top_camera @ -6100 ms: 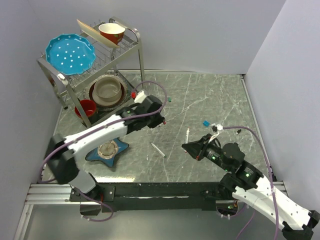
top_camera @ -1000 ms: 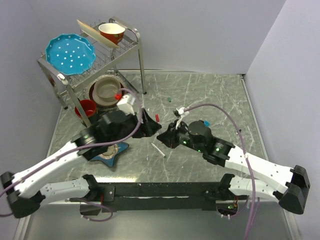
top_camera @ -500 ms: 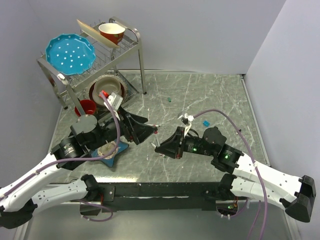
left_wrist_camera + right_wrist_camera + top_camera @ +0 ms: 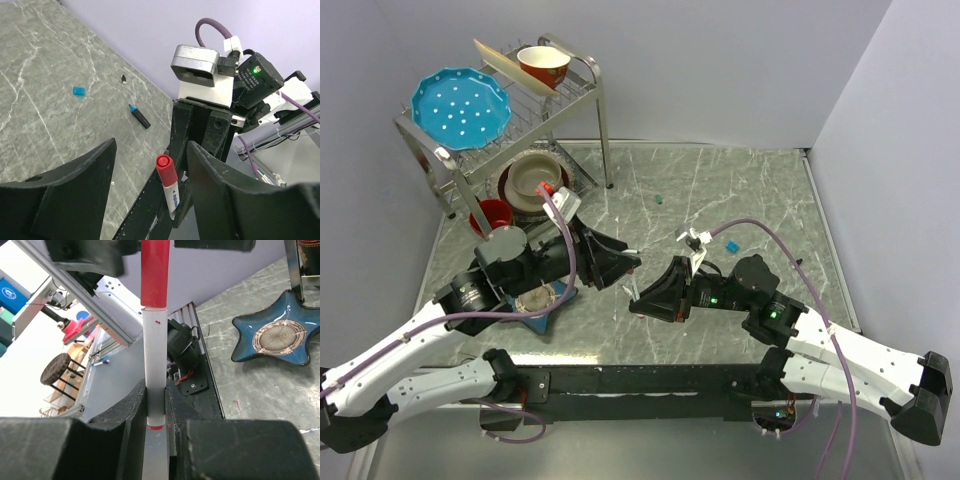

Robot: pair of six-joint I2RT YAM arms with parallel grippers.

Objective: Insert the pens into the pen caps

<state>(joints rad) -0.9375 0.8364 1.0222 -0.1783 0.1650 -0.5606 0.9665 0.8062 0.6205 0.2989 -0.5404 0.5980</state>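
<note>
My right gripper (image 4: 155, 390) is shut on a white-barrelled pen (image 4: 154, 365) with a red cap (image 4: 153, 280) on its far end. In the top view it (image 4: 640, 300) sits mid-table, facing my left gripper (image 4: 620, 265). My left gripper (image 4: 152, 145) is open, and the red cap (image 4: 166, 170) stands between its spread fingers without touching them. A blue cap (image 4: 79, 90) lies loose on the table, and it also shows in the top view (image 4: 731, 246). A dark pen with a blue tip (image 4: 140, 116), a tiny black cap (image 4: 123, 78) and a green cap (image 4: 661, 199) lie loose too.
A wire dish rack (image 4: 590, 75) with plates, bowls and a red cup (image 4: 492, 215) stands at the back left. A blue star-shaped dish (image 4: 535, 300) lies under my left arm, and the right wrist view shows it too (image 4: 280, 335). Grey walls close in the table.
Over six seconds both grippers have come together at mid-table. In the last half second my left gripper has shifted slightly right, and my right gripper has hardly moved.
</note>
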